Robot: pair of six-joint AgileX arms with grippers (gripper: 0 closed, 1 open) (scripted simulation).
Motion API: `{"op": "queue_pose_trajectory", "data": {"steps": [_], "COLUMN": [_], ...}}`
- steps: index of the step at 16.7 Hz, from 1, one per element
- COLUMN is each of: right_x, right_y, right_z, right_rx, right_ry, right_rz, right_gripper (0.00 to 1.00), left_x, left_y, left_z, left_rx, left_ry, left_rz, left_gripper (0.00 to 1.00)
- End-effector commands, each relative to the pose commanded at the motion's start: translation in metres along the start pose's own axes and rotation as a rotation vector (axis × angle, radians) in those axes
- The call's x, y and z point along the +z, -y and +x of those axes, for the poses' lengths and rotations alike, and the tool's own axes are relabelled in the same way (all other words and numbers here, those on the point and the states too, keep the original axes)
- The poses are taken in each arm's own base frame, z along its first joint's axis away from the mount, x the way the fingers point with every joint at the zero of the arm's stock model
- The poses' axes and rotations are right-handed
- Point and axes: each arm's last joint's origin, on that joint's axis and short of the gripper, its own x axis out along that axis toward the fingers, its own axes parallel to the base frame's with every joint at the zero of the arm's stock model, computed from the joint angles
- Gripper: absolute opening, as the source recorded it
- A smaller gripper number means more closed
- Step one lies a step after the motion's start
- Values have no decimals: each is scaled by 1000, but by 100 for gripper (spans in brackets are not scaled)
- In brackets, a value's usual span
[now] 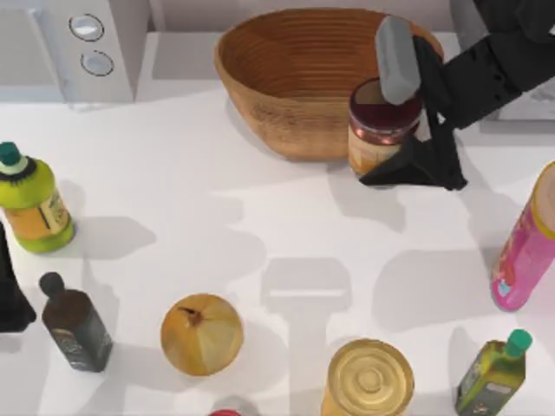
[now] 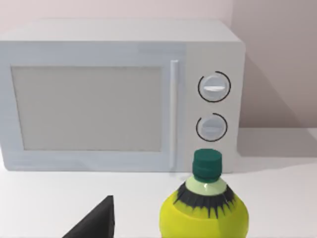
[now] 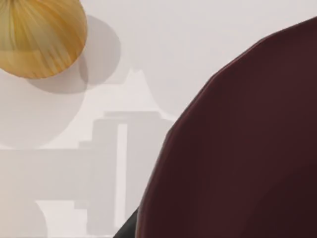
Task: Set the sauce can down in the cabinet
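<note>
right tool on the sauce can, next to the basket

the right tool [image 1: 414,143] is clamped around the sauce can [image 1: 381,121], which sits just beside the wicker basket [image 1: 295,69], at its right front edge. the can's maroon top [image 3: 247,148] looms close in the right wrist view. left arm [image 1: 10,286] is parked well left of the basket; can't tell about its tool.

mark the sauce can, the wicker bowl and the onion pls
Small maroon-topped sauce can with orange label [image 1: 381,108], top view, on its dark round top.
Brown woven wicker bowl [image 1: 286,61], top view, on its ribbed inner wall.
Round golden onion [image 1: 201,334], top view, on its upper skin.
</note>
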Motion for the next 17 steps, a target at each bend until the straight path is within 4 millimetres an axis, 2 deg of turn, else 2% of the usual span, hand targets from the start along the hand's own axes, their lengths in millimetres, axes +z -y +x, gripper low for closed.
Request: {"op": "queue_pose_trajectory", "data": {"steps": [7, 11, 14, 17], "right_x": [7, 0, -13, -23], "right_y": [-3, -6, -23, -49], "right_z": [-6, -3, -9, -30], "right_rx": [4, 15, -6, -111], "right_ry": [-1, -21, -66, -96], "right_rz": [-5, 44, 143, 232], "right_gripper": [0, 0, 0, 0], "left_x": [0, 0, 0, 0], "left_y": [0, 0, 0, 0], "left_z": [0, 0, 0, 0], "left_rx": [0, 0, 0, 0], "left_ry": [0, 0, 0, 0], "left_rz": [0, 0, 0, 0], "left_gripper": [100, 100, 100, 100]}}
